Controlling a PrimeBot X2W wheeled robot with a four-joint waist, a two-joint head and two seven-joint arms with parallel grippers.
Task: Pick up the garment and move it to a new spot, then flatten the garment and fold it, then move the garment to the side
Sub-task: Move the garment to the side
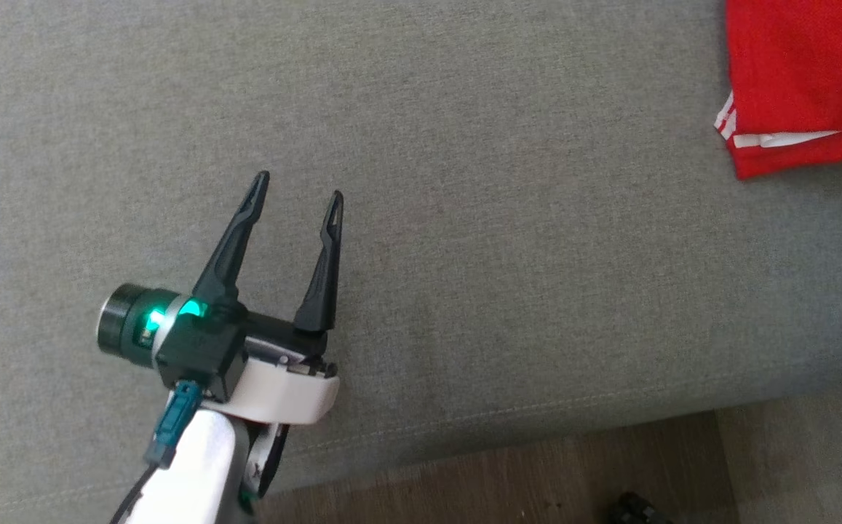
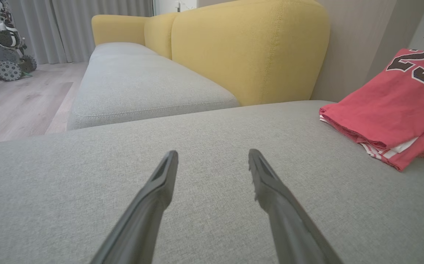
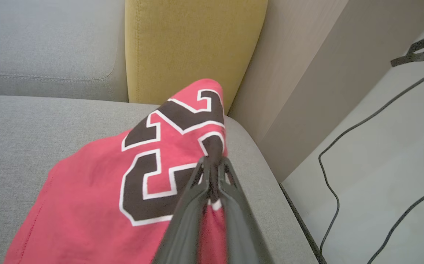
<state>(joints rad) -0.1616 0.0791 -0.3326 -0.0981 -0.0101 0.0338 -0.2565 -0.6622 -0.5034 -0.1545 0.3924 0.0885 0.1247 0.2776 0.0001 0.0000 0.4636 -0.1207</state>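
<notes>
folded jersey (image 1: 803,69) at the seat's (image 1: 508,240) far right
right gripper (image 3: 213,161) pinches its edge; left gripper (image 1: 301,188) spread, well left.

Seat cushion (image 1: 464,218): grey woven fabric, stitched seam along its front edge.
Second seat cushion (image 2: 142,84): grey, further along the same sofa.
Backrest (image 2: 248,47): mustard yellow, rounded, upright behind the seats.
Floor (image 2: 21,99): pale wood planks.
Curtains (image 2: 80,25): grey, hanging at the far end.
Wheeled machine (image 2: 3,55): parked by the curtains.
Wall panel (image 3: 307,91): beige, beside the sofa's end.
Cable (image 3: 373,116): black, hanging in front of a white wall.
</notes>
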